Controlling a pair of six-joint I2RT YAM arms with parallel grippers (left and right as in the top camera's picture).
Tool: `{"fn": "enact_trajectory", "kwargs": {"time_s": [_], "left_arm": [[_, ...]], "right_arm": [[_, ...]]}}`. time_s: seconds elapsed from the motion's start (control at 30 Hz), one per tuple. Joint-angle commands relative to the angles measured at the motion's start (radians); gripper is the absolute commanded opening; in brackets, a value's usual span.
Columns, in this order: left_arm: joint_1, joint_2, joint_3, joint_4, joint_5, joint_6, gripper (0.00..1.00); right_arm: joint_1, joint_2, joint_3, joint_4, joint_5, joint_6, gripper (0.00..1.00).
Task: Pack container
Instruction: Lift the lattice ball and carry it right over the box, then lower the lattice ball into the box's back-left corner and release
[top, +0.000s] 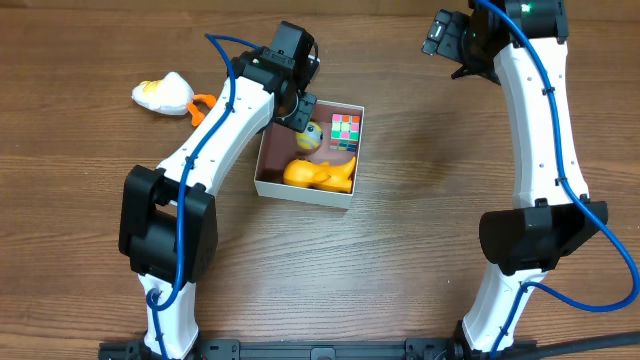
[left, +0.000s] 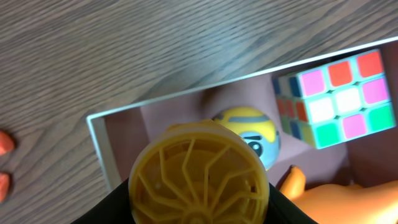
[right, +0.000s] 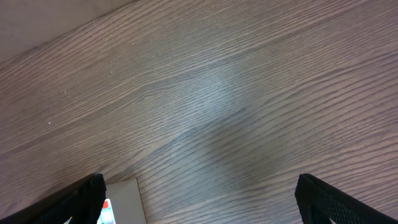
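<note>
Call it halfway: box (top: 300, 193) sits mid-table w/ cube (top: 345, 131) + orange toy (top: 320, 174) inside. Over it the left gripper (top: 303, 108) pinches a yellow disc (left: 199, 177), maybe part of the minion (left: 252, 127), hard to tell. The right gripper (top: 450, 45) is spread wide, empty. Outside lies a white toy (top: 163, 93).

Container (top: 300, 192), colour cube (top: 345, 131), orange toy (top: 320, 174), yellow ball (left: 255, 127), yellow disc (left: 199, 180), white toy (top: 165, 93): one each

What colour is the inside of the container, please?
Dusty pink, with a white rim; the container shows it best in the left wrist view.
</note>
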Motion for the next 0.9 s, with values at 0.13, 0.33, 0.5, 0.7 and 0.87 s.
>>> {"fn": "enact_trajectory", "kwargs": {"time_s": [0.13,0.33,0.5,0.7,0.87], "left_arm": [[0.000,0.073,0.028,-0.028,-0.045,0.003,0.31],[0.000,0.110,0.028,-0.026,-0.046,-0.003,0.28],[0.000,0.112,0.028,-0.010,-0.046,-0.005,0.31],[0.000,0.112,0.028,-0.011,-0.047,-0.004,0.64],[0.000,0.112,0.028,-0.011,-0.047,-0.004,0.77]], "right_arm": [[0.003,-0.008,0.013,0.005,0.006,0.009,1.00],[0.003,-0.008,0.013,0.005,0.006,0.009,1.00],[0.003,-0.008,0.013,0.005,0.006,0.009,1.00],[0.003,-0.008,0.013,0.005,0.006,0.009,1.00],[0.003,-0.008,0.013,0.005,0.006,0.009,1.00]]}}
